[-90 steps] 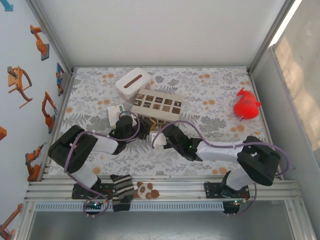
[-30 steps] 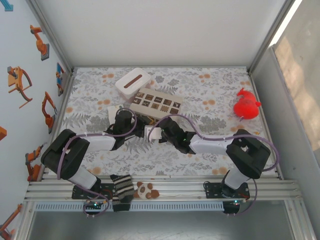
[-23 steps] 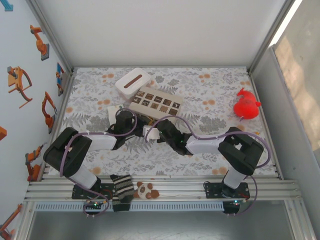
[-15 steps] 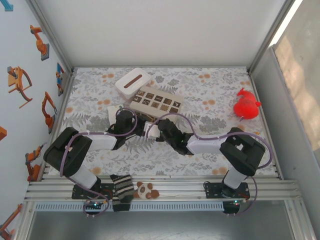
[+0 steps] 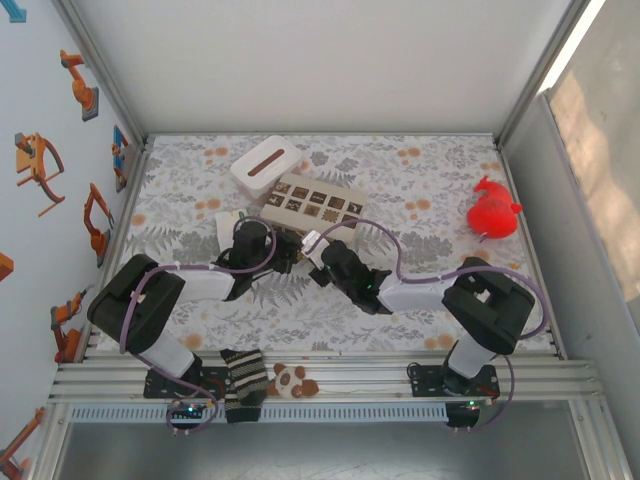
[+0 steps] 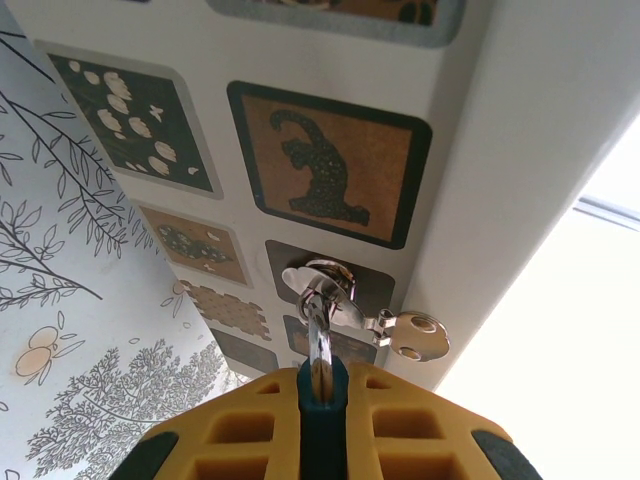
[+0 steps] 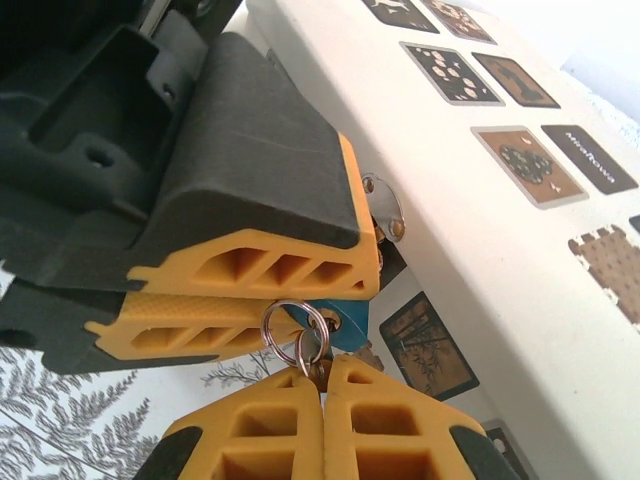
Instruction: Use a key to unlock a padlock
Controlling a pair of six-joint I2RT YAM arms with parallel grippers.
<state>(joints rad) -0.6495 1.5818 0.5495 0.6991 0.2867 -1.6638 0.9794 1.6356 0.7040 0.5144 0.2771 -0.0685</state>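
In the right wrist view, my left gripper's yellow fingers (image 7: 270, 265) are shut on the padlock (image 7: 350, 322), a small blue-cased lock with a brass keyhole face. My right gripper (image 7: 322, 375) is shut on the key (image 7: 318, 368), whose tip points at that brass face; how deep it sits is hidden. A key ring (image 7: 290, 325) hangs from it. From the left wrist, the left gripper (image 6: 322, 385) clamps the padlock (image 6: 322, 405), its silver shackle (image 6: 318, 340) passing through the beige box's metal latch. In the top view both grippers (image 5: 288, 252) (image 5: 318, 245) meet below the beige box.
The beige compartment box (image 5: 310, 205) with picture tiles lies just beyond the grippers, with a white slotted box (image 5: 265, 165) behind it. A red toy (image 5: 492, 210) sits far right. A striped sock (image 5: 243, 383) and a panda toy (image 5: 292, 380) lie on the near rail.
My right gripper has moved away from the near edge, up toward the beige box and closer against the left gripper's tips. The left arm has hardly moved.
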